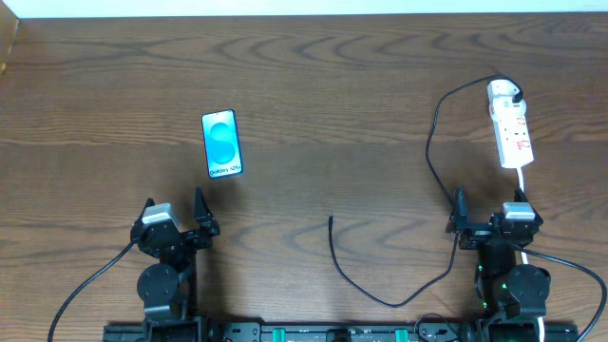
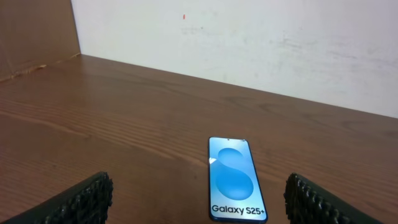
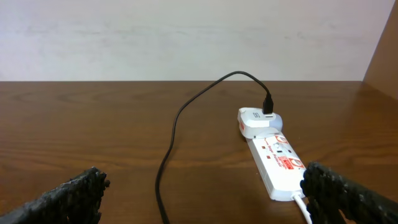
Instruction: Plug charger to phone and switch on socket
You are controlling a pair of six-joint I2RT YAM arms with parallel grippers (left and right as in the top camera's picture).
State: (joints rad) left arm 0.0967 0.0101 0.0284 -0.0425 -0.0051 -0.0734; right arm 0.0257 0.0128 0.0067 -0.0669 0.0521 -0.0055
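Note:
The phone lies flat on the wooden table, blue screen up; in the left wrist view it reads "Galaxy S25+". My left gripper is open and empty, just short of the phone's near end. The socket lies at the far right with a white adapter plugged into its far end. The charger cable loops from the adapter; its free plug end lies at table centre. My right gripper is open and empty, near the socket's near end.
The socket's white cord runs from the strip back past my right arm. A white wall edges the table's far side. A brown panel stands at the far left corner, and another at the right.

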